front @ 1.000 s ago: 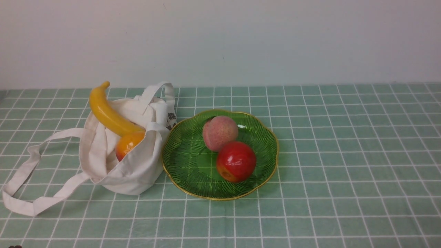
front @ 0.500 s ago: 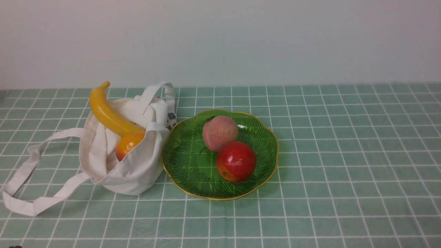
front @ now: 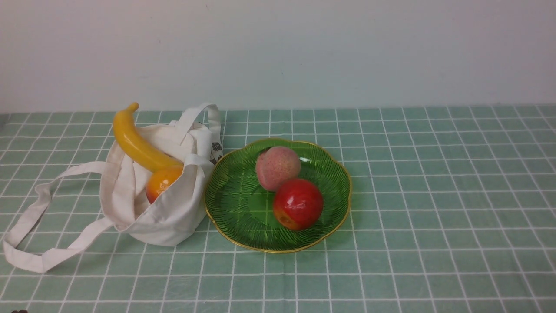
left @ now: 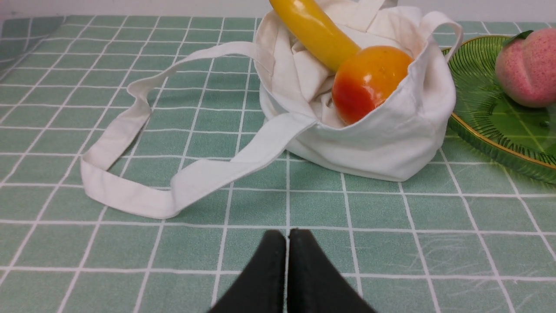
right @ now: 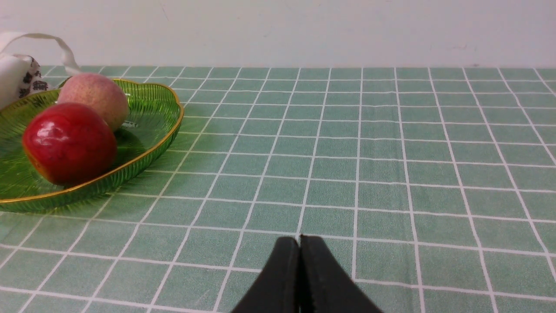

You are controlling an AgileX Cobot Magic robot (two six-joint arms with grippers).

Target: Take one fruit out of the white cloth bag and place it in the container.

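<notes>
I see the red apple [front: 298, 204] resting in the green glass dish [front: 234, 217], touching the peach [front: 277, 168]. My left gripper [left: 286, 234] and right gripper [right: 299, 241] are both pinched closed, empty. A careless nudge could roll the apple out or topple the cloth bag [front: 173, 217].

Both grippers [left: 286, 234] [right: 299, 241] have black (tapered) fingers.

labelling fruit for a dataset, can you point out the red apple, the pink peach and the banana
glossy round red apple [front: 298, 204], front view, middle of its shiny red side
matte pink speckled peach [front: 277, 168], front view, centre of its rounded face
curved yellow banana [front: 138, 145], front view, mid-length of its body above the bag
</notes>
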